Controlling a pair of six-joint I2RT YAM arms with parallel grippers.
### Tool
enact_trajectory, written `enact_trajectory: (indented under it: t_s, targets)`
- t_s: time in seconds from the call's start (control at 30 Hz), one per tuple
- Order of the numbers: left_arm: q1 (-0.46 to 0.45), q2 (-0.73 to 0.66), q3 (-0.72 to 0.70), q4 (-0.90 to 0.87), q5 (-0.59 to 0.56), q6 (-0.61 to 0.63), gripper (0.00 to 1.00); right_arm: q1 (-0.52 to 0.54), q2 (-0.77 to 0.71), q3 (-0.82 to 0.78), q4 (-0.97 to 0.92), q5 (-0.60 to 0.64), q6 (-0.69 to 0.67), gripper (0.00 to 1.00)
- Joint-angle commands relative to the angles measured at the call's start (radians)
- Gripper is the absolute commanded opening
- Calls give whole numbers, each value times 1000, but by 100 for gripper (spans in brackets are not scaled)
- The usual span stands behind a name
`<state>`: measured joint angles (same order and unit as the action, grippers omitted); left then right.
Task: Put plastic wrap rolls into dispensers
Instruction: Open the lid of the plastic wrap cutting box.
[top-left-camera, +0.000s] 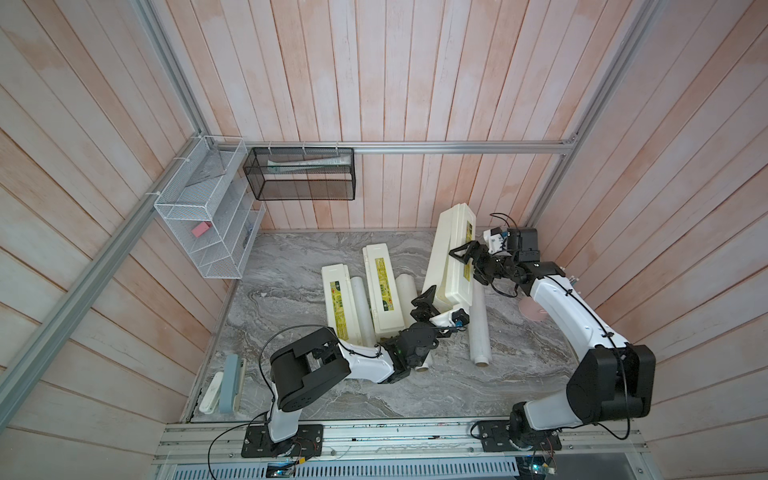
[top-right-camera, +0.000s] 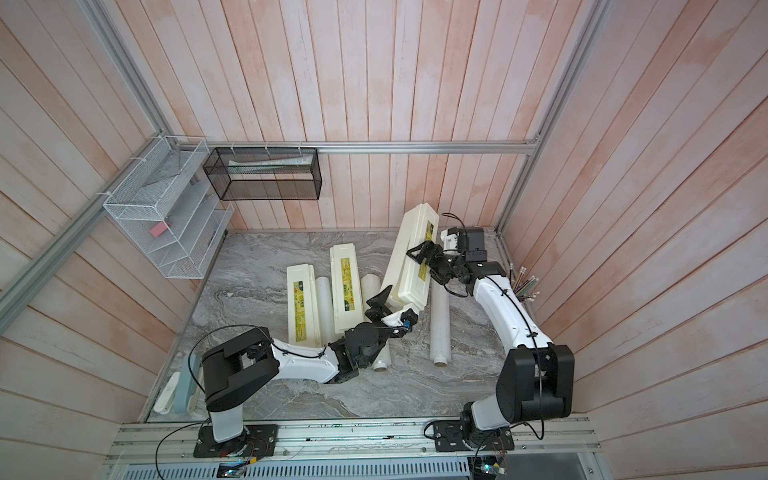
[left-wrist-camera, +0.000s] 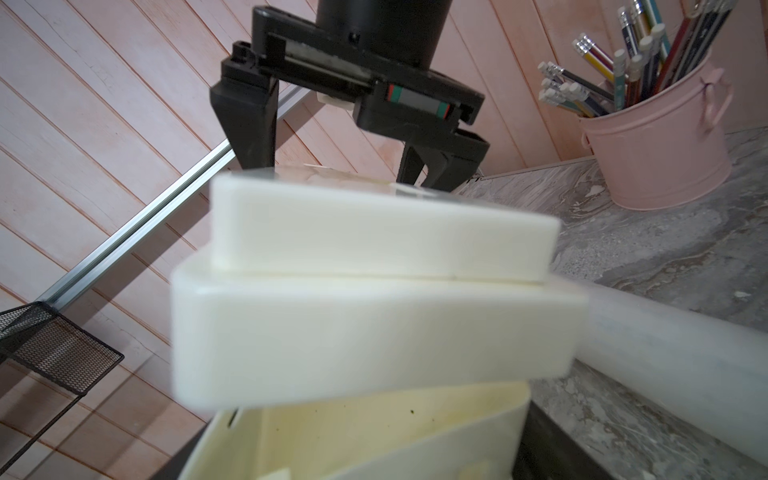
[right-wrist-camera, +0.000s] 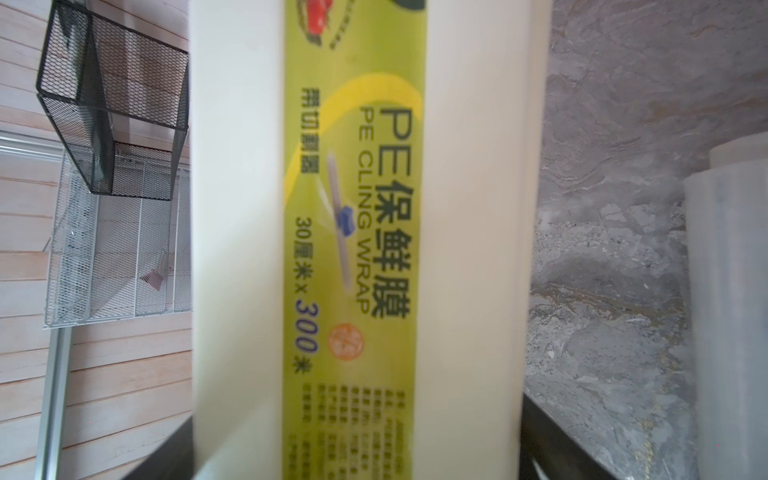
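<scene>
Right roll (top-left-camera: 480, 328), translucent white with a tan core end showing nearest, lies flat on the marble tabletop (top-left-camera: 291, 374), its long axis running near to far. The left dispenser (top-left-camera: 338, 299) and middle dispenser (top-left-camera: 384, 291), cream boxes with yellow-green labels up, lie flat and roughly parallel to it. The left roll (top-left-camera: 360, 307) and middle roll (top-left-camera: 405, 286) lie just beside them. The left gripper (top-left-camera: 434, 297) clamps the near end of the raised dispenser (top-left-camera: 449, 232). That box slants upward, far end highest by the back wall, label turned rightward. The right gripper (top-left-camera: 467, 259) grasps it across its width around mid-length.
</scene>
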<state>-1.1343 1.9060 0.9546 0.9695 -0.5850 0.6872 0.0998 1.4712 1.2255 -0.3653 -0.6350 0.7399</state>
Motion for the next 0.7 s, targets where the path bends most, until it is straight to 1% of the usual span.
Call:
enact_trajectory:
  t_s: [0.0,0.17,0.23,0.33,0.43,0.6,0.67]
  targets:
    - [10,0,-23,58,-41,-10,50,-31,-33,17,-32,-92,-37,76]
    - [10,4,-31,93,-58,-3,50,-64,-26,52,-96,-93,-89,76]
    - [10,4,-32,101,-58,-8,50,-88,-34,27,-63,-143,-69,76]
    - [10,8,-34,114,-55,-5,52,-114,-44,10,-48,-171,-63,76]
    - [10,10,-40,119,-53,-3,52,-151,-60,-18,-2,-236,-33,76]
    - [10,18,-46,148,-58,9,53,-184,-71,-13,-31,-240,-55,77]
    - [9,17,-47,153,-59,4,54,-192,-72,-11,-56,-222,-72,77]
